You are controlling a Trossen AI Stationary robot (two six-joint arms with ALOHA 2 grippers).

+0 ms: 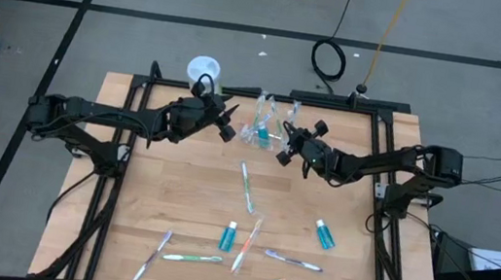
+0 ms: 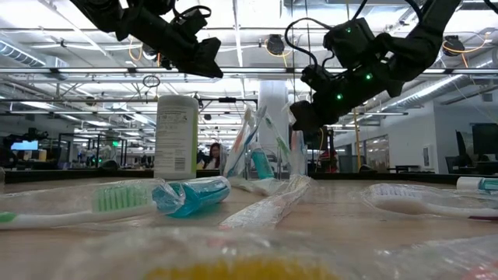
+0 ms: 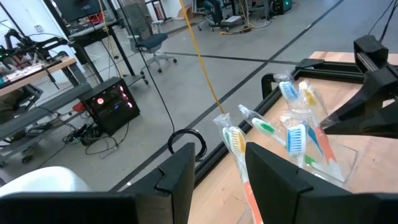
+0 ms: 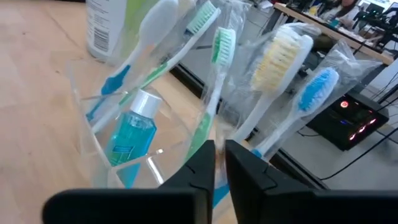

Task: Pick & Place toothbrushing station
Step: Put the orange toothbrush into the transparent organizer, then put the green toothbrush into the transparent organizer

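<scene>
- The small clear plastic cup [image 1: 262, 130] stands upright near the twelve o'clock edge of the pale wooden bench [image 1: 165, 187], between the two arms. It already carries several film-wrapped toothbrushes and one small blue mouthwash bottle [image 4: 134, 127].
- The right gripper [image 1: 286, 149] is just beside the cup, at its three to four o'clock side. In the right wrist view its jaws stand a narrow slit apart around the film of a wrapped toothbrush at the cup's rim; whether they are gripping it or letting it go I cannot tell.
- The left gripper [image 1: 226, 121] hangs at the cup's nine o'clock, close but not touching, with jaws clearly apart and nothing between them.
- The cupped brushes lean with heads up; their long axes fan from the cup toward twelve o'clock.
- Loose pieces lie toward six o'clock: a green-handled wrapped toothbrush [image 1: 246, 187] running twelve to six nearest the cup, a blue bottle [image 1: 228, 236] and an orange-handled brush [image 1: 246, 246] lower down, another blue bottle [image 1: 324, 234] at five o'clock.
- Judgement: the green-handled brush lies roughly midway, slightly nearer the right arm; jaws should cross its twelve-to-six axis.
- A white cylindrical canister [image 1: 204, 70] sits past the cup at eleven o'clock.
</scene>
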